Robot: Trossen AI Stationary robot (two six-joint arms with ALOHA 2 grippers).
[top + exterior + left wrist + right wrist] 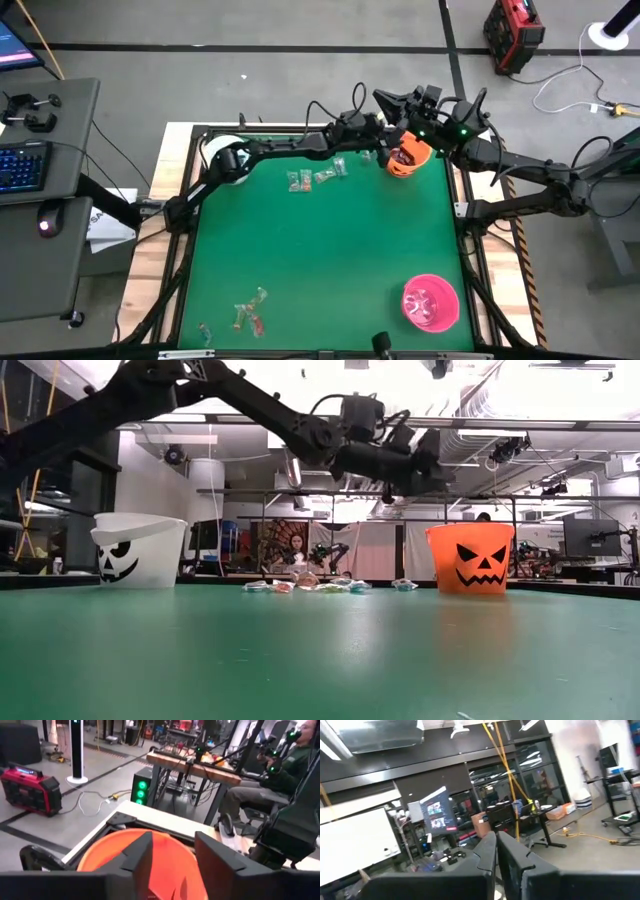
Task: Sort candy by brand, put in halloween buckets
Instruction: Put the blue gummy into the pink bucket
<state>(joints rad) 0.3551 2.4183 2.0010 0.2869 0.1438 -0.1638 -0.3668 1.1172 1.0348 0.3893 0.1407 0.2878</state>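
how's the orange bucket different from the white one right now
The orange bucket stands at the table's far right corner, the white bucket at the far left. The left gripper hangs over the orange bucket with its fingers apart above the opening; no gripper is near the white bucket. In the low view the white bucket's rim looks slanted, the orange one's level. Both bear black jack-o'-lantern faces and stand upright.

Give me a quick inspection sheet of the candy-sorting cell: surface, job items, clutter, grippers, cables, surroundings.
Surface: green table, flat.
Job items: orange bucket at far right; white bucket at far left, partly under the left arm; pink bucket near right; candy cluster mid-far, another candy group near left.
Clutter: nothing seen on the table.
Grippers: left gripper open above orange bucket; right gripper shut, raised beside it.
Cables: white cord on floor.
Surroundings: red case, keyboard desk, seated person.
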